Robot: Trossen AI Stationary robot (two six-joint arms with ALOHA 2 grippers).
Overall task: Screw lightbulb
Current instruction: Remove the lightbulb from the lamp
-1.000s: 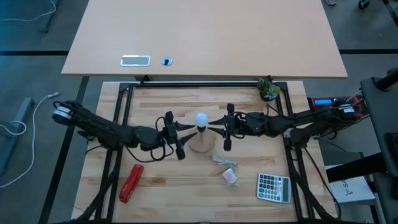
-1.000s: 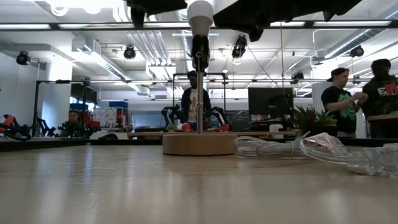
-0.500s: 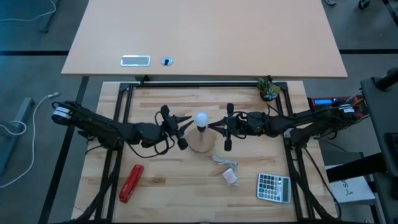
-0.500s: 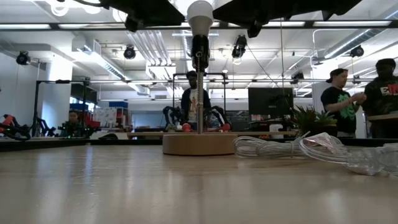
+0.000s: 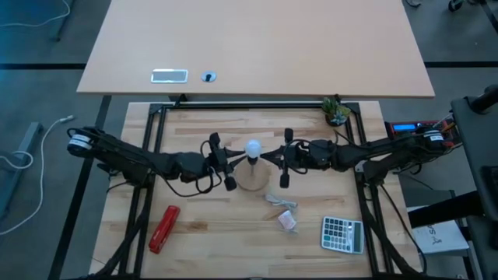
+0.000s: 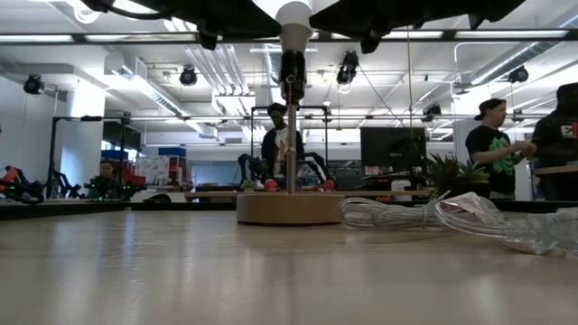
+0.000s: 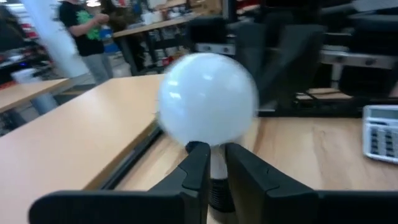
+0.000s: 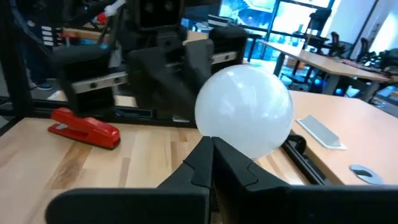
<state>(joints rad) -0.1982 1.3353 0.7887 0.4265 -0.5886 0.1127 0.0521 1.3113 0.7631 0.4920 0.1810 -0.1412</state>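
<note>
The white round lightbulb (image 5: pixel 252 148) sits by its narrow neck in the black socket (image 6: pixel 291 72) of a thin lamp post. The post stands on a round wooden disc (image 5: pixel 250 180) at mid-table. My left gripper (image 5: pixel 236 158) reaches level from the table's left and is slightly open, with its tips beside the neck just under the globe (image 7: pixel 208 99). My right gripper (image 5: pixel 266 158) reaches level from the right. It is shut, with its tips right under the globe (image 8: pixel 244 112). My left gripper has its slightly open fingertips beside the bulb's neck (image 7: pixel 217 169), just below the globe. The fingers come level from the table's left and point toward the upright neck. The bulb stands upright in the socket. My right gripper has its shut fingertips (image 8: pixel 208 155) against the underside of the globe, coming level from the right. Whether they touch it I cannot tell.
A red stapler (image 5: pixel 164 229) lies near the front left and a calculator (image 5: pixel 342 233) at the front right. A coiled white cord with a clear wrapper (image 5: pixel 282 202) and a small packet (image 5: pixel 288 222) lie just in front of the disc. A small plant (image 5: pixel 336 111) stands at the far right.
My left gripper has moved toward the bulb from the table's left and partly closed its fingers beside the neck. My right gripper has shut while staying in place beside the bulb. The bulb and lamp have kept still.
</note>
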